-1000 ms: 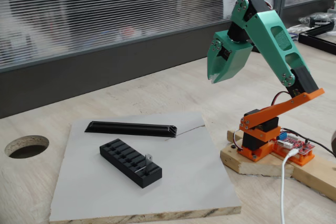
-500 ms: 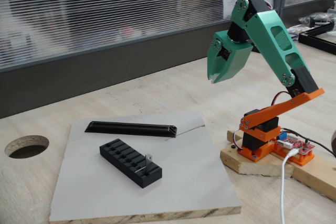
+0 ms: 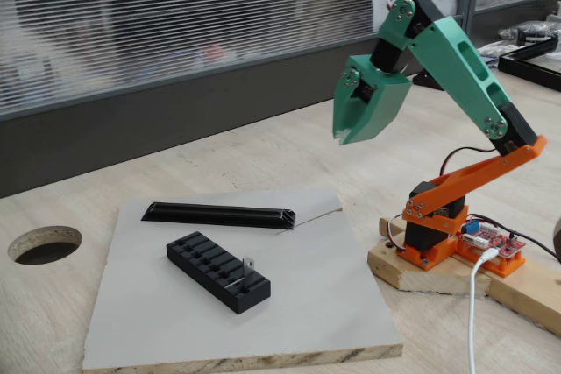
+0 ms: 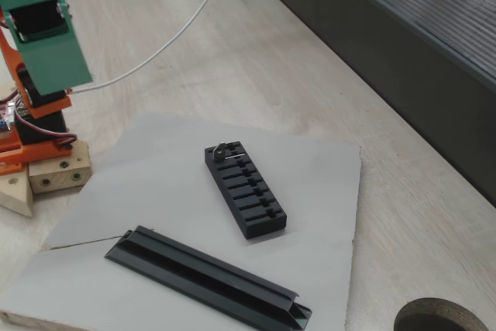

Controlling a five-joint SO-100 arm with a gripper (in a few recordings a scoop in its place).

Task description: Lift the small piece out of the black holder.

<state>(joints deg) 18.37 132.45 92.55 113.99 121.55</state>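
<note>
Front low view, opposite high view, both showing black holder (image 3: 217,271)

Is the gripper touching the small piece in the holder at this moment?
Apart. In a fixed view the gripper hangs high in the air, well above and right of the small piece, which stands in the holder.

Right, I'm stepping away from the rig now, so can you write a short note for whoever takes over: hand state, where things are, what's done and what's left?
Hand: raised in the air to the right of the grey board, holding nothing; its fingers look close together, but open or shut is unclear.
Black holder: lying on the board in front of the long black profile bar.
Small piece: standing in a slot near one end of the holder.
Done: nothing yet.
Left: reach down, grip the piece, lift it out.
</note>
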